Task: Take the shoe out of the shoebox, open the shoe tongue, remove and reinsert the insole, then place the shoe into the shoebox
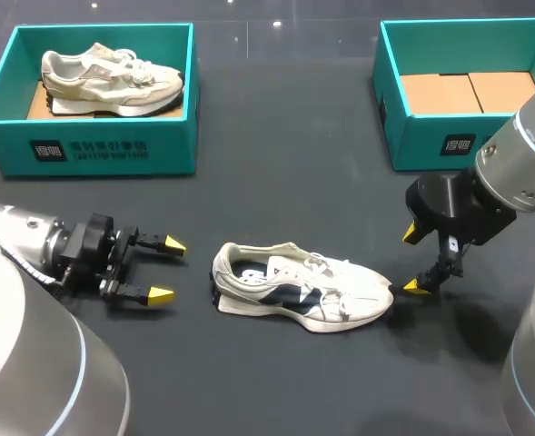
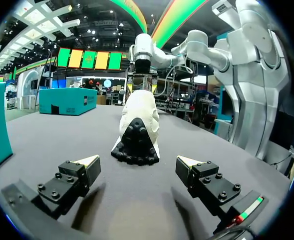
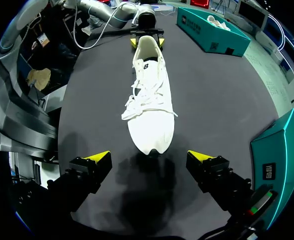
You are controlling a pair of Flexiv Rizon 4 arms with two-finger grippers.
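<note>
**A:** What does each pincer hold?

**B:** Neither holds anything. The left pincer [image 1: 167, 269] hangs low over the dark table [image 1: 276, 182] with its yellow-tipped fingers spread wide. The right pincer [image 1: 412, 261] is spread just as wide.

**A:** And where is the shoe?

**B:** The white shoe [image 1: 303, 286] rests on its sole, out of its box, between the two pincers. Its heel is just ahead of the left pincer. Its toe is just ahead of the right pincer, close to the tips but not gripped.

**A:** How should the tongue [image 3: 147, 65] be opened?

**B:** In my judgement, one pincer should first steady the shoe, probably at the heel, because a light shoe may slide on this table. The other can then come over the laces [image 3: 147, 97], which lie loose across the tongue. It should pinch the tongue alone, near its upper edge, so no lace is dragged along.

**A:** Is anything in the way?

**B:** Nothing nearby. The empty teal shoebox [image 1: 449, 141] sits well beyond the right pincer. A second teal box [image 1: 104, 150] sits well beyond the left pincer and holds another shoe [image 1: 113, 80].
</note>
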